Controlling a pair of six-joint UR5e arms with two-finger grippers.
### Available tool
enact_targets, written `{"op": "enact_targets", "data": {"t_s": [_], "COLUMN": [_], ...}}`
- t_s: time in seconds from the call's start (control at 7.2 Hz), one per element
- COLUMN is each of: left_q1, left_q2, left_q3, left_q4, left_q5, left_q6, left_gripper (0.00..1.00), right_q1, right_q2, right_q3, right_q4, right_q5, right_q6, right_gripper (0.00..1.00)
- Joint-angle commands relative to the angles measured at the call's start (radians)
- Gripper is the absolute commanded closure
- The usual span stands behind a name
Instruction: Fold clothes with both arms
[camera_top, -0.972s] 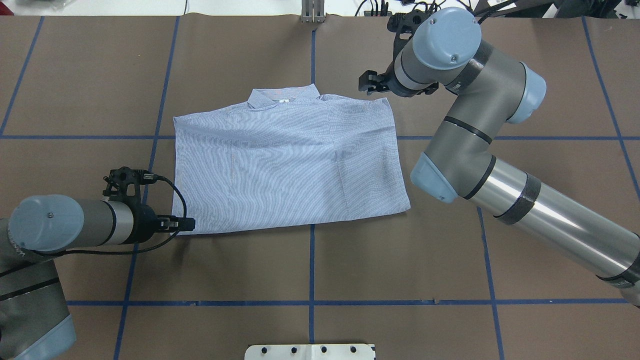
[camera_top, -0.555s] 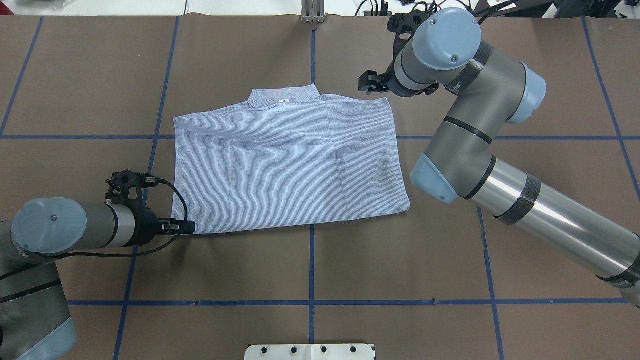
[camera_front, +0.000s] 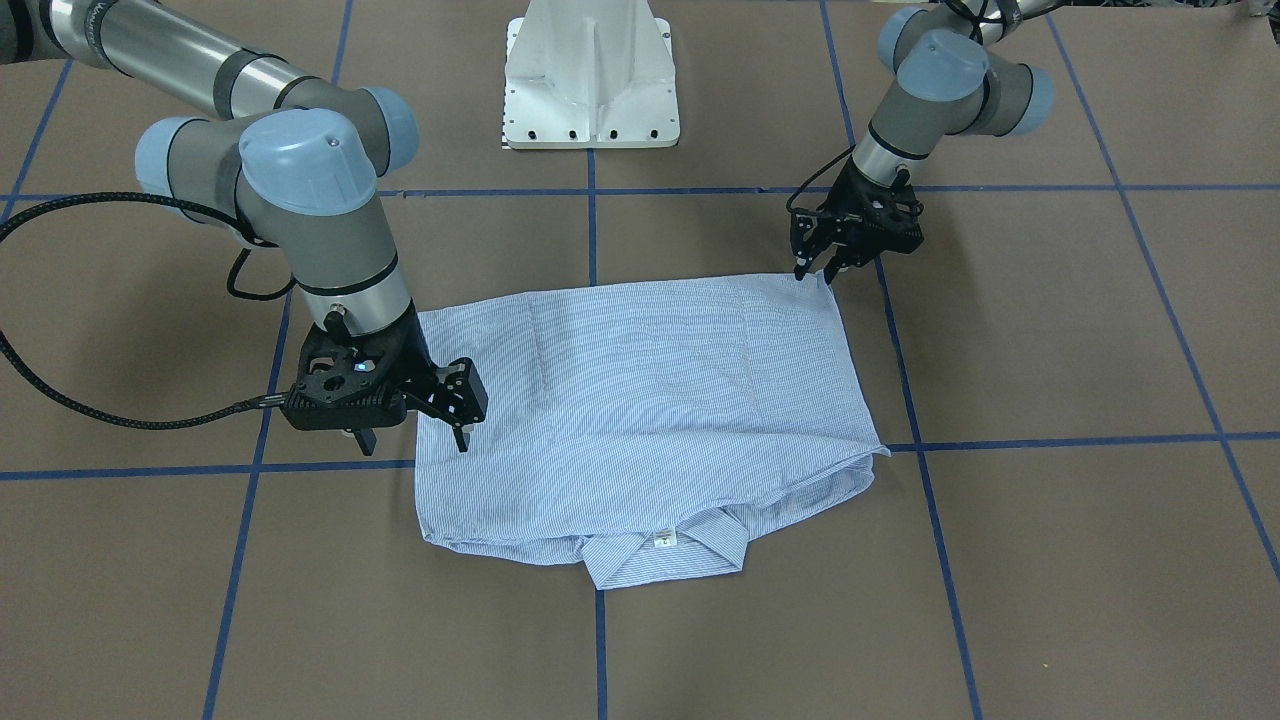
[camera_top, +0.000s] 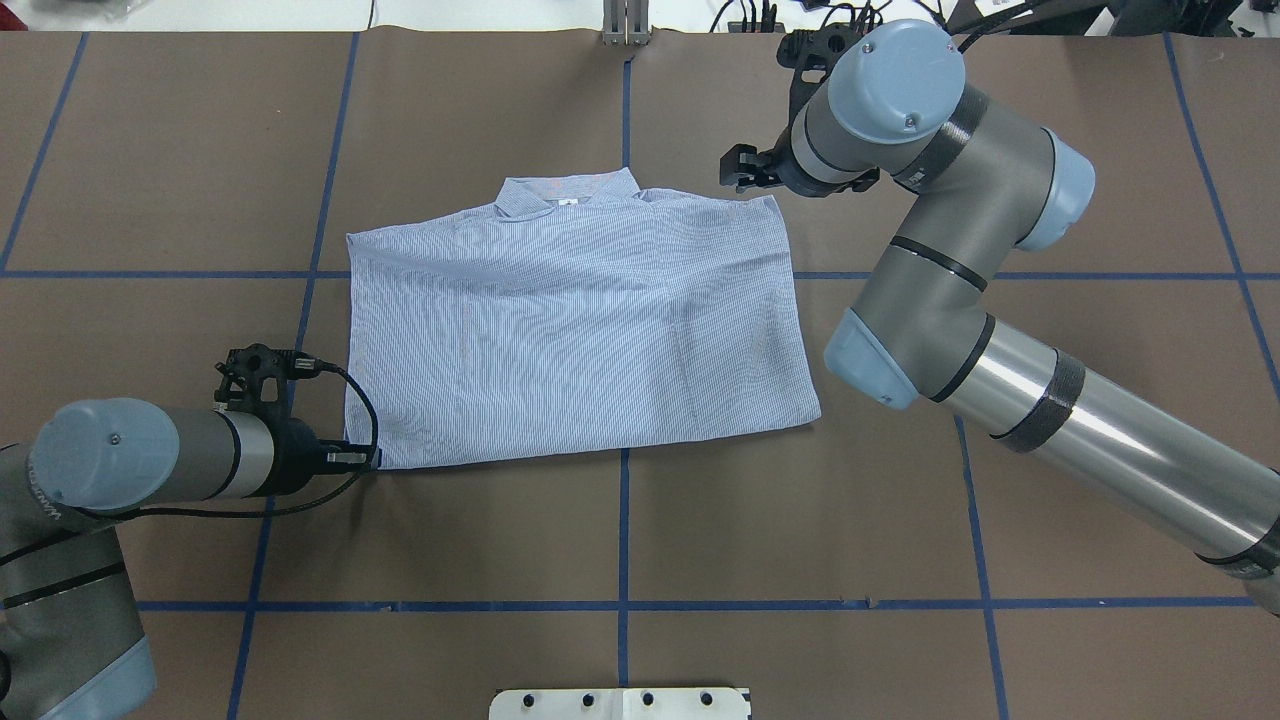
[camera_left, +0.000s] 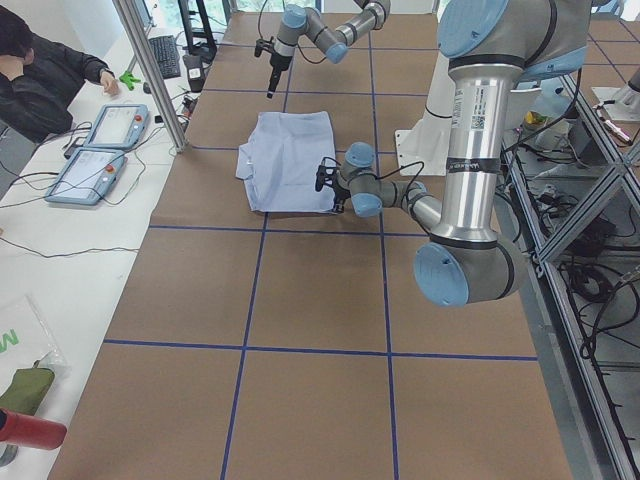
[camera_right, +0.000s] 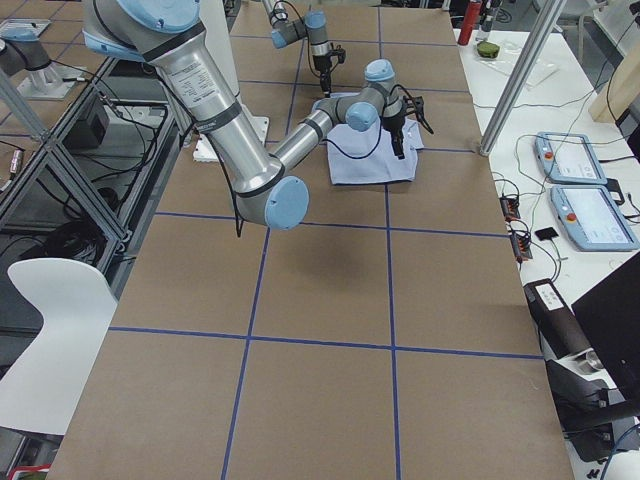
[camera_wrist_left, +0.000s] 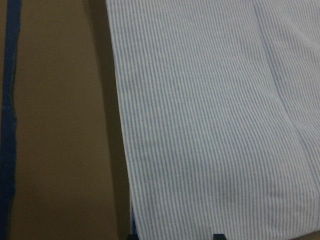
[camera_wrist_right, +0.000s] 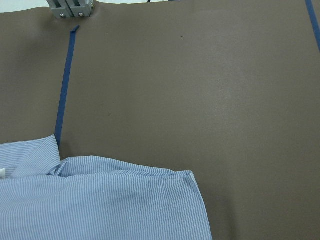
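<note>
**A:** Where's the shirt?

**B:** The shirt (camera_top: 580, 330) lies flat in the middle of the worktop (camera_top: 800, 520). It is folded to a rough rectangle with no sleeves showing. Its collar (camera_top: 565, 195) is at the edge far from the robot, and blue tape lines (camera_top: 622, 530) run under the cloth.

**A:** And the left hand?

**B:** The left hand (camera_top: 368, 458) is low at the shirt's near corner, on the robot's left. Its fingers are spread apart. Its wrist camera shows two dark tips at the bottom of the view with striped cloth between them. It isn't clamped on anything.

**A:** The right one?

**B:** The right hand (camera_front: 415, 438) hangs over the far corner on the robot's right, just past the collar end. Its fingers point down, set wide apart, and grip nothing. Neither tip touches the cloth.
</note>
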Motion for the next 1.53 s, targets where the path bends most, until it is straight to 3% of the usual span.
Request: {"op": "enact_targets", "data": {"t_s": [0.0, 0.42, 0.69, 1.11, 1.25, 1.39], "left_q1": [0.000, -0.018, -0.142, -0.332, -0.387, -0.444], "left_q2": [0.000, 0.014, 0.011, -0.108, -0.212, -0.364], "left_q3": [-0.001, -0.006, 0.017, 0.213, 0.326, 0.515], "left_q4": [0.000, 0.006, 0.017, 0.020, 0.021, 0.018], "left_q5": [0.000, -0.003, -0.003, -0.006, -0.006, -0.005], "left_q6": [-0.001, 0.020, 0.172, 0.348, 0.382, 0.422], "left_gripper": [1.00, 1.00, 1.00, 1.00, 1.00, 1.00], "right_q1": [0.000, 0.000, -0.002, -0.002, -0.002, -0.003], "right_q2": [-0.001, -0.001, 0.001, 0.001, 0.001, 0.001], "right_q3": [0.001, 0.001, -0.001, -0.001, -0.001, -0.001], "right_q4": [0.001, 0.001, 0.001, 0.001, 0.001, 0.001], "right_q5": [0.000, 0.000, 0.000, 0.000, 0.000, 0.000], "right_q6": [0.000, 0.000, -0.003, -0.002, -0.003, -0.003], "right_gripper": [0.00, 0.00, 0.00, 0.00, 0.00, 0.00]}}
